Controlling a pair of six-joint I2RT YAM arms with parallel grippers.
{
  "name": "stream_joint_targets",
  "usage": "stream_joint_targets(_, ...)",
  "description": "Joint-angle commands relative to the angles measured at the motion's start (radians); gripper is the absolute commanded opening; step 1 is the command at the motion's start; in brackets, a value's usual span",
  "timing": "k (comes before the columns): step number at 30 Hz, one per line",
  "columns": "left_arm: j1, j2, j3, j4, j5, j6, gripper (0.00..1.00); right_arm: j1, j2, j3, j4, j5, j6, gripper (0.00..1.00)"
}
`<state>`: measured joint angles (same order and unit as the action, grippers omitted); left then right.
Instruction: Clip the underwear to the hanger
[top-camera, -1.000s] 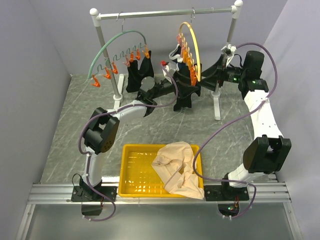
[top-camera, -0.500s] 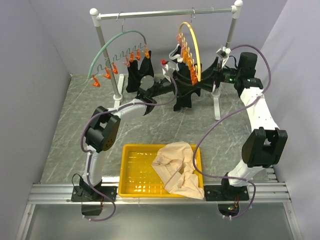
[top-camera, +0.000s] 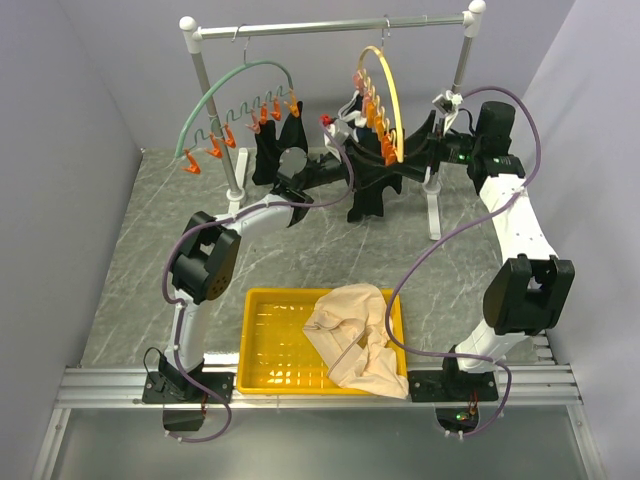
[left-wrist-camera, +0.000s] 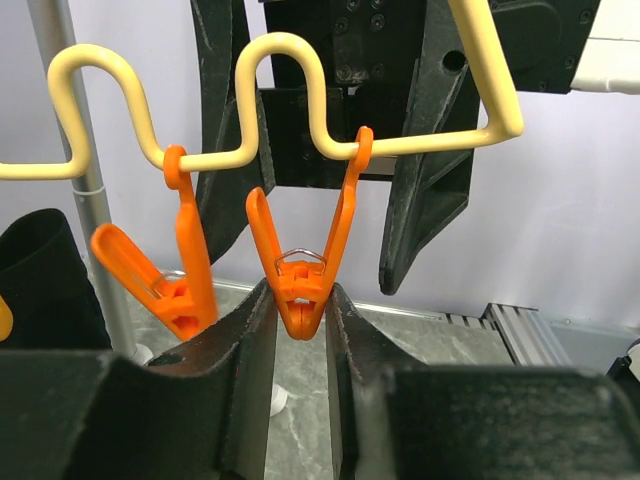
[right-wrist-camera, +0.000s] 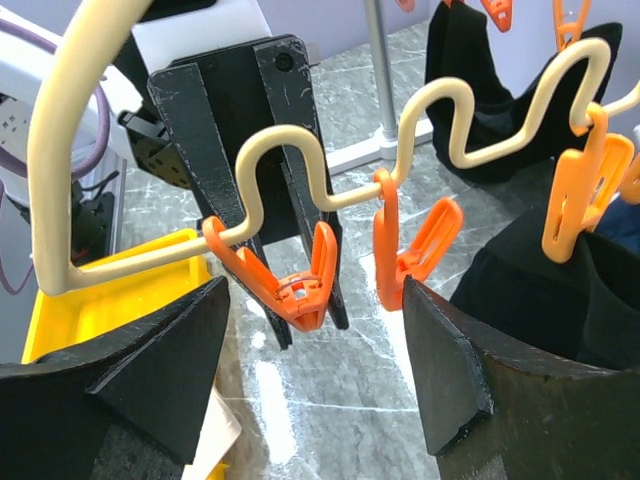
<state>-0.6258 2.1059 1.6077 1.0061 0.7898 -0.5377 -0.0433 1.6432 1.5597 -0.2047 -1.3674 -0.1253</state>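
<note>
Fingers (left-wrist-camera: 250, 350) of the left gripper (left-wrist-camera: 300, 305) pinch an orange clip (left-wrist-camera: 298, 285) on the yellow hanger (left-wrist-camera: 430, 143), with a neighbour clip (left-wrist-camera: 165, 285) just beside and open air beneath. The right gripper (right-wrist-camera: 315, 300) is spread wide and empty, the hanger crossing ahead of it. Plain black underwear (top-camera: 368, 195) hangs limp below the hanger.

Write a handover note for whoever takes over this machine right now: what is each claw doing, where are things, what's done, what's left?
Left gripper: straddles the lower tip of the end clip on the hanger; firm grip unclear.
Right gripper: open, empty, facing that clip from the other side.
Underwear: hangs under the farther clips; whether it is clipped there, cannot tell.
Left to do: the end clip holds no fabric yet.
</note>
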Motion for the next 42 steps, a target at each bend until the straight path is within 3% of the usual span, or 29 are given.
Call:
stream_joint_targets(1, 0.005, 0.012, 0.044, 0.054, 0.035, -0.013, 0.19, 0.008, 0.007, 0.046, 0.068, -0.025, 0.022, 0.77)
stream_joint_targets(10, 0.003, 0.012, 0.040, 0.052, 0.054, -0.021, 0.10, 0.014, -0.008, 0.010, 0.230, -0.044, 0.159, 0.75)
stream_joint_targets(18, 0.005, 0.020, 0.047, 0.061, 0.065, -0.033, 0.07, 0.022, -0.003, -0.004, 0.245, -0.068, 0.179, 0.60)
stream_joint_targets(28, 0.006, 0.019, 0.038, 0.065, 0.075, -0.033, 0.04, 0.003, -0.019, 0.026, 0.027, -0.084, 0.018, 0.53)
stream_joint_targets(37, 0.008, 0.028, 0.040, 0.097, 0.118, -0.057, 0.03, 0.023, -0.019, -0.039, 0.347, -0.096, 0.274, 0.50)
stream_joint_targets(42, 0.009, 0.035, 0.049, 0.104, 0.121, -0.076, 0.02, 0.026, -0.014, -0.047, 0.369, -0.108, 0.296, 0.46)
